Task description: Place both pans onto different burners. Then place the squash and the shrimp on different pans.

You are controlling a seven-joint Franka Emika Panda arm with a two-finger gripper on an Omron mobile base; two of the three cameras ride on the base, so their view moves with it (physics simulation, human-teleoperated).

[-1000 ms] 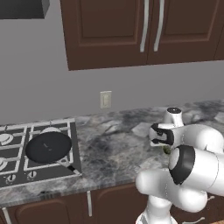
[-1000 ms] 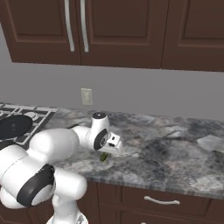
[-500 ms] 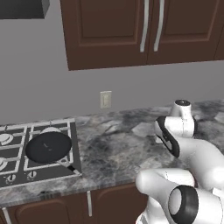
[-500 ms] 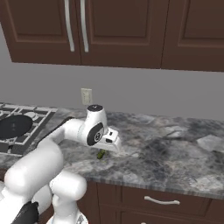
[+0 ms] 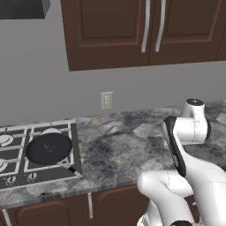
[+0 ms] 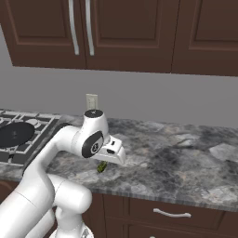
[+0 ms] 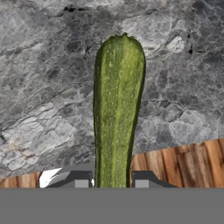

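My gripper [image 7: 112,183] is shut on a long green squash [image 7: 117,113], which runs between the two finger tips and points away over the grey marble counter [image 7: 48,87]. In the right base view the squash [image 6: 102,166] hangs just under the hand, close above the counter near its front edge. A flat round black pan [image 5: 48,148] sits on a burner at the right side of the dark cooktop [image 5: 17,176], its handle pointing to the front right. The same pan [image 6: 16,132] shows at the far left of the right base view. The shrimp is out of view.
A white wall outlet [image 5: 107,100] sits above the counter. Dark wood cabinets [image 6: 125,32] hang overhead. Wood floor [image 7: 183,162] shows past the counter's front edge in the hand view. Drawers with a handle [image 6: 169,214] lie below the counter.
The arm has swung from a low fold into a more upright stance. The hand has shifted slightly back toward the arm's base with the squash still in its grip.
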